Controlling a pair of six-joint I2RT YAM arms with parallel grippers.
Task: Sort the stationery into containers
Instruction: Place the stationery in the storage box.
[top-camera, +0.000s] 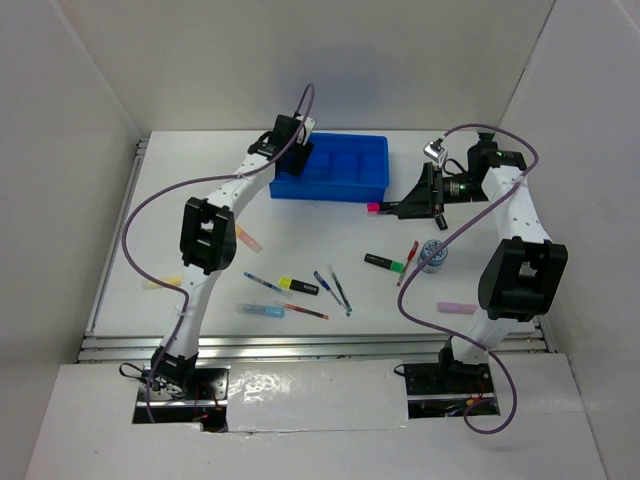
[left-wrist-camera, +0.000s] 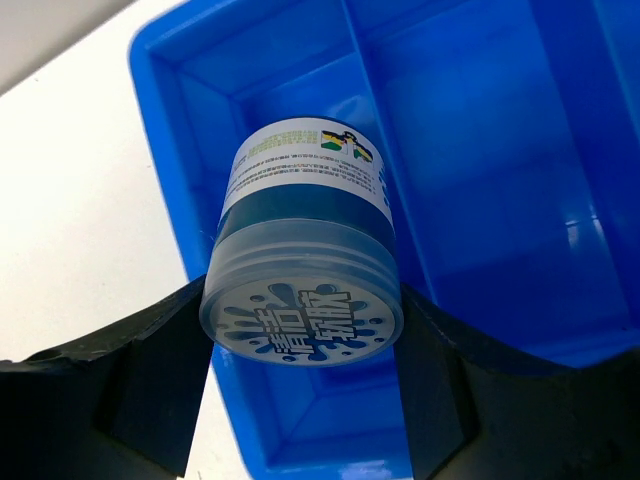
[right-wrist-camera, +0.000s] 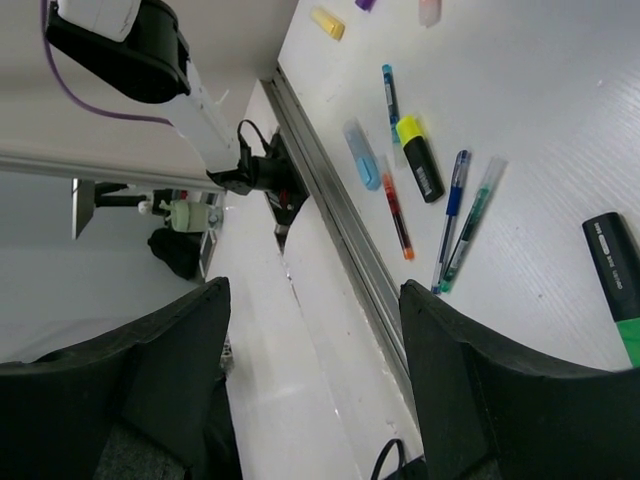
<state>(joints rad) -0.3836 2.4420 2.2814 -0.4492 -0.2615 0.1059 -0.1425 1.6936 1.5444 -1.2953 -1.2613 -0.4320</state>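
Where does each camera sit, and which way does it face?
Top external: above and behind the bases, looking down on the table; left arm and right arm show whole.
Left wrist: on the left arm, looking down into the blue tray; the left gripper shows, shut on a round jar.
Right wrist: on the right arm, looking across the table toward its near edge; the open right gripper and the left arm show.
Shared: top and left wrist both show the blue tray; top and right wrist, the yellow highlighter.
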